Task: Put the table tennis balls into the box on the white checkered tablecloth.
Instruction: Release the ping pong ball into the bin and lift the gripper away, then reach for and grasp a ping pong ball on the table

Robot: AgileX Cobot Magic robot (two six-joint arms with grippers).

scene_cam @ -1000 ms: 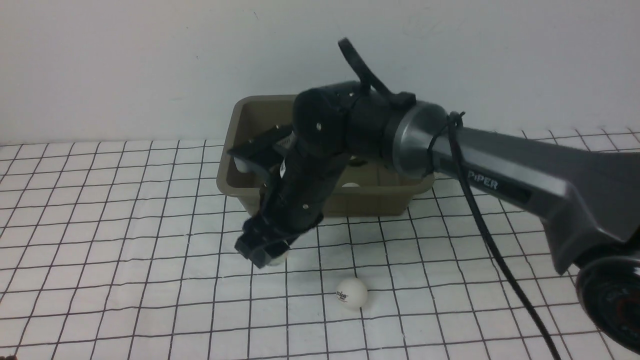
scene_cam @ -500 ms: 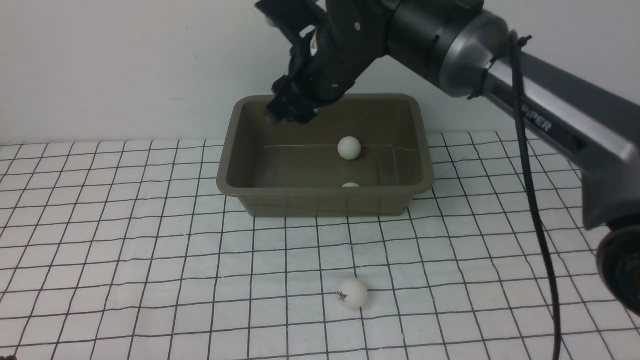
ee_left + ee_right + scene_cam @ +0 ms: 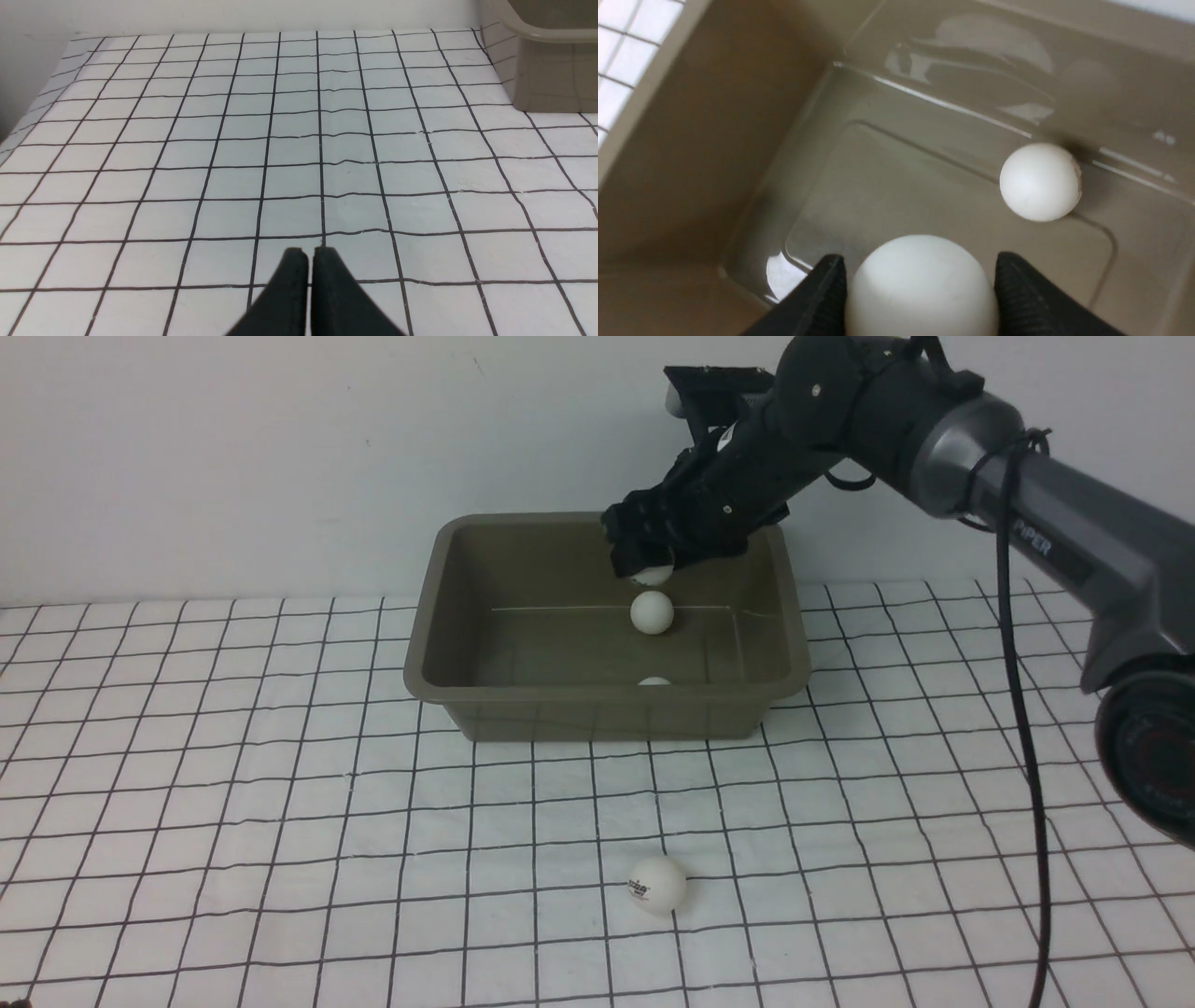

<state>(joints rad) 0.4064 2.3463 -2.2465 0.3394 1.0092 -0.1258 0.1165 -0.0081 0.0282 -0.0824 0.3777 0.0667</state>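
Near ball [image 3: 654,681] mostly behind box [image 3: 560,714] wall; right claw [image 3: 647,565] half-covers held ball [image 3: 652,579]

Setting: a robot test bench in a lab. Evidence: a bare white wall [image 3: 233,448] behind the right pincer [image 3: 644,565], a white checkered tablecloth [image 3: 233,803] spread flat below it over all the work surface in view, and the grey arm [image 3: 1074,541] carrying it, lettered "PIPER", with a black cable [image 3: 1022,709] strapped along it. Props: one plain olive-brown box [image 3: 467,616] directly under the pincer, the pinched ball [image 3: 652,577] between its fingertips, and a loose ball [image 3: 656,884] on the cloth well in front of it, toward the camera.
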